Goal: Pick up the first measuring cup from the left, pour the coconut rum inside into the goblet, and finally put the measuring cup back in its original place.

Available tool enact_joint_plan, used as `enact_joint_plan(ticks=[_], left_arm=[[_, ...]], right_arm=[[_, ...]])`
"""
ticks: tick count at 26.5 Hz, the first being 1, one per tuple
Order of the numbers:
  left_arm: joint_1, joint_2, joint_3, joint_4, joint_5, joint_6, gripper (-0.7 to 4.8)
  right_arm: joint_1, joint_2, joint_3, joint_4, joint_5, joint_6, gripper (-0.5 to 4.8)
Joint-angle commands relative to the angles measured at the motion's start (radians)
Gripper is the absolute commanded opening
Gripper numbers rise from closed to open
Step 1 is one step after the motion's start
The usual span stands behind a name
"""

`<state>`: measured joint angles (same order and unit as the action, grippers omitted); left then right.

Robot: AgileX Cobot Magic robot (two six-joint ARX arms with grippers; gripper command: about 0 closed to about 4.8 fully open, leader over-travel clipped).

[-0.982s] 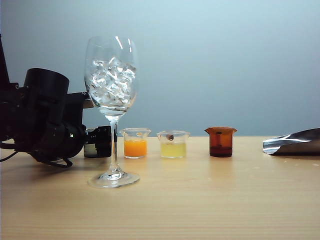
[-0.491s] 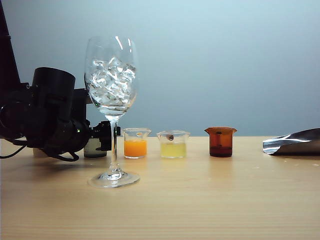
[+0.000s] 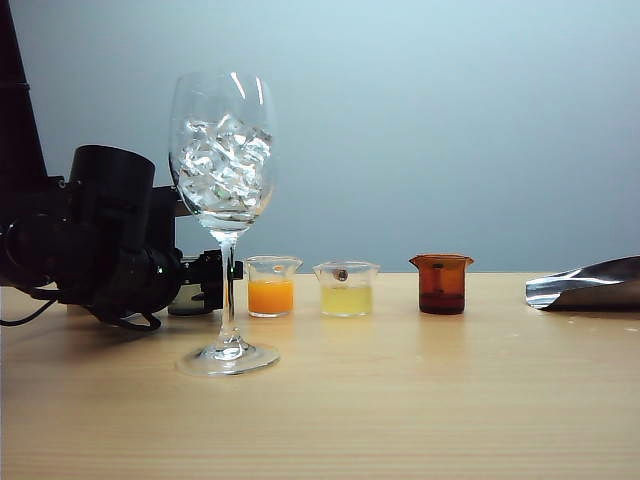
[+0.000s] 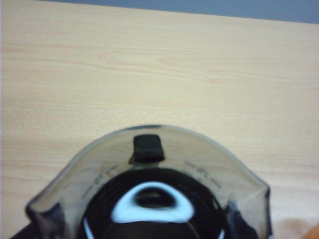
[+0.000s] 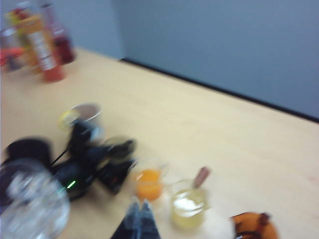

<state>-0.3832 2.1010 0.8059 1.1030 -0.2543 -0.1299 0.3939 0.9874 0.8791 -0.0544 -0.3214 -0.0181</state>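
The goblet (image 3: 222,160), tall and holding ice cubes, stands on the table front left. Behind its stem the first measuring cup (image 3: 185,300), small and grey-tinted, rests on the table, mostly hidden by my left gripper (image 3: 218,280). That gripper is open, with its jaws on either side of the cup. In the left wrist view the measuring cup's flared rim (image 4: 209,167) fills the near part; the coconut rum inside cannot be made out. My right gripper (image 5: 139,219) hangs high above the cups, fingertips together, holding nothing.
Right of the goblet stand a cup of orange liquid (image 3: 270,288), a cup of pale yellow liquid (image 3: 346,290) and an amber cup (image 3: 441,284). A shiny silver object (image 3: 585,285) lies at the right edge. A paper cup (image 5: 85,114) and bottles (image 5: 45,47) stand farther back.
My left gripper has moved only slightly, and its open jaws are still on either side of the measuring cup. The cup has stayed on the table. My right gripper has shifted and turned a little; nothing else has moved.
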Motion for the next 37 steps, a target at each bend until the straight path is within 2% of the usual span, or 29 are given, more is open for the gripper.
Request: enact_joint_plan(ticks=[1, 6, 13, 21, 22, 24, 25, 37], left_arm=[[0.0, 0.001, 0.016, 0.012, -0.004, -0.005, 4.03], [0.0, 0.001, 0.018, 0.011, -0.004, -0.005, 4.03], [0.0, 0.007, 0.032, 0.001, -0.003, -0.001, 4.01], [0.0, 0.008, 0.049, -0.055, -0.004, -0.001, 3.92], [0.0, 0.008, 0.049, -0.055, -0.003, -0.001, 3.67], [0.0, 0.008, 0.049, -0.055, 0.005, -0.002, 2.51], [0.0, 0.008, 0.049, -0.055, 0.013, -0.002, 2.37], [0.0, -0.004, 0.047, -0.042, 0.012, 0.026, 2.37]], right_arm=[[0.002, -0.003, 0.004, -0.107, -0.079, -0.045, -0.09], [0.008, -0.003, 0.007, -0.149, -0.08, -0.045, -0.09], [0.079, -0.003, 0.007, -0.148, -0.077, -0.065, -0.09], [0.083, -0.008, 0.01, -0.15, -0.059, -0.065, -0.09], [0.083, -0.008, 0.01, -0.151, -0.059, -0.065, -0.09], [0.083, -0.008, 0.01, -0.151, -0.059, -0.064, -0.09], [0.083, -0.008, 0.01, -0.151, -0.059, -0.064, -0.09], [0.084, -0.008, 0.038, -0.144, -0.056, -0.065, -0.09]])
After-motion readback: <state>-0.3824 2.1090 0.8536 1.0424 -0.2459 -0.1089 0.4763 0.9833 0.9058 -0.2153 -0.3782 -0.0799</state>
